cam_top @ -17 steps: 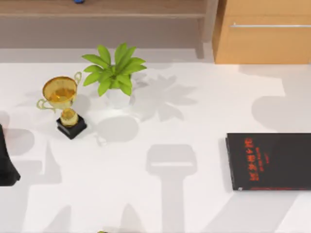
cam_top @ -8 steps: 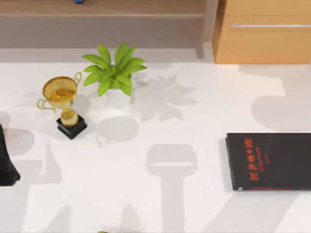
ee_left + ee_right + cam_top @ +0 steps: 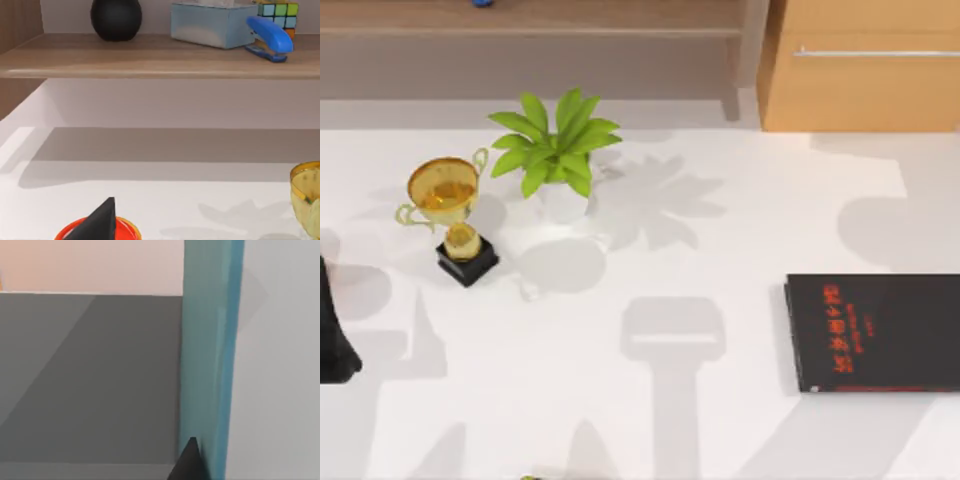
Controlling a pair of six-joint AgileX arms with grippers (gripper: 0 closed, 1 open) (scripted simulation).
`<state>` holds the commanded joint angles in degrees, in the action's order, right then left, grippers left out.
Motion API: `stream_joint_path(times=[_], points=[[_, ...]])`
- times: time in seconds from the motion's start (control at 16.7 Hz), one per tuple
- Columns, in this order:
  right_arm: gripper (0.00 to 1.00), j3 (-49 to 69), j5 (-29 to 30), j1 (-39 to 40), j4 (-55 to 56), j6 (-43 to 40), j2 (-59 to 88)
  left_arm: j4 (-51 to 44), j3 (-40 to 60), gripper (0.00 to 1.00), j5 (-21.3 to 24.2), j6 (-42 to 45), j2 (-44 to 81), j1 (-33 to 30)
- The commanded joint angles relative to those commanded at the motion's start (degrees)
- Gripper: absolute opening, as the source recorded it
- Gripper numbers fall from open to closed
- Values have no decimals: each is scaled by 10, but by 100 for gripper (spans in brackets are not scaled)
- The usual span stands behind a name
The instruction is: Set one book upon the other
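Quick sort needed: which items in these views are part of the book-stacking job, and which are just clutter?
Job:
- flat black book with red lettering, at the table's right
- teal-blue book, close before the right wrist camera

Clutter:
- gold trophy on a black base
- green potted plant
- black round vase, pale blue tissue box, blue stapler and colour cube on the wooden shelf

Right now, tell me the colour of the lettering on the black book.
Red lettering, on the black book lying at the table's right; the top view shows it best.
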<state>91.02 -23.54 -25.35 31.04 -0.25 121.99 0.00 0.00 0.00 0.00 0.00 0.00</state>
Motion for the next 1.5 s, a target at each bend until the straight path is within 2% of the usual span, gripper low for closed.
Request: stream_joint_path(times=[0.72, 0.84, 0.96, 1.14, 1.5], points=[[0, -15, -6, -4, -9, 2, -24, 0, 0, 100, 0, 0, 0, 0], [0, -28, 12, -1, -9, 19, -42, 0, 0, 100, 0, 0, 0, 0], [0, -60, 53, 7, -11, 61, -82, 0, 0, 100, 0, 0, 0, 0], [0, -138, 148, 35, -21, 168, -171, 0, 0, 100, 0, 0, 0, 0], [0, -368, 374, 161, -58, 485, -388, 0, 0, 100, 0, 0, 0, 0]])
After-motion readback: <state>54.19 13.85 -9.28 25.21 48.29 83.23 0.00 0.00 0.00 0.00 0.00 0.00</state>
